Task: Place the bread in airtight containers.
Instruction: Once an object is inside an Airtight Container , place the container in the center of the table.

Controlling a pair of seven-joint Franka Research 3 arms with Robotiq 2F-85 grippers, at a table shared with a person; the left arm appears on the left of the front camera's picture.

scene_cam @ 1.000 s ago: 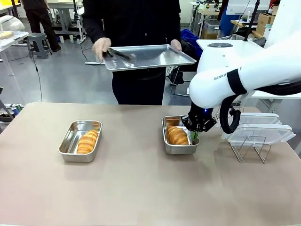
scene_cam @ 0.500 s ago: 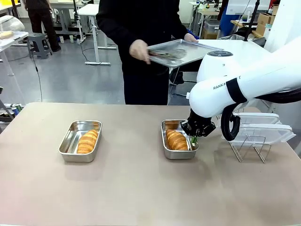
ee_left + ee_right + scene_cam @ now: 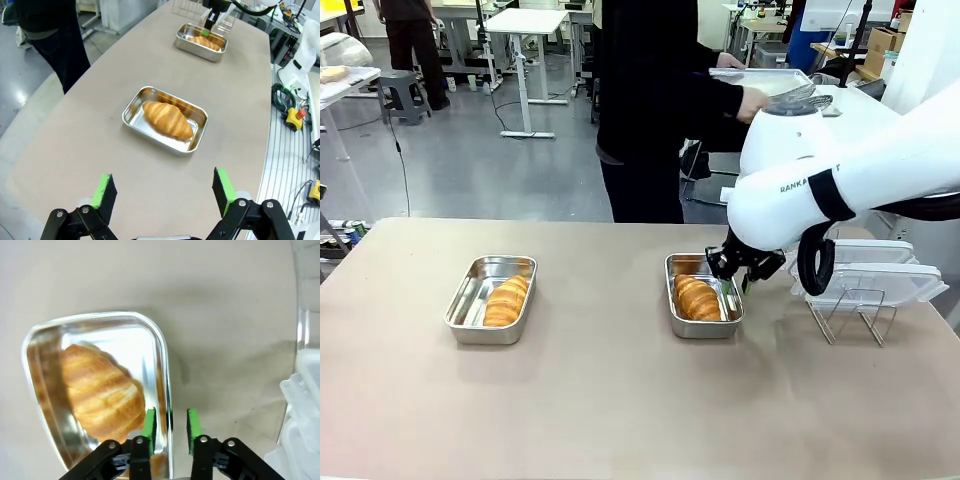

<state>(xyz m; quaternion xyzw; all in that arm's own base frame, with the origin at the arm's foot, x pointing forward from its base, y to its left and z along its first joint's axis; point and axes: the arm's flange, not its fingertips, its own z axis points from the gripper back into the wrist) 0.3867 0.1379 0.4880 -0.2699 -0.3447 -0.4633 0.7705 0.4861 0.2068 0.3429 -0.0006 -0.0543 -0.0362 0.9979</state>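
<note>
Now, right tool (image 3: 170, 425) points down, fingers (image 3: 149, 423) straddling container (image 3: 164, 365) rim.

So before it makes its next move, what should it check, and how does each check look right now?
1. Croissant in each tub: ok. The left croissant lies in the left tub, the right croissant in the right tub.
2. Tubs lidded: not ok. Both are open on top.
3. Lids at hand: ok. Clear lids sit stacked on the rack, right of the right tub.
4. Right gripper free of the tub: not ok. Its fingers straddle the right tub's wall, slightly apart.
5. Left gripper free: ok. Open wide, empty, above the table.
6. Person clear of the table: ok. Standing beyond its far edge, holding a tray.
</note>
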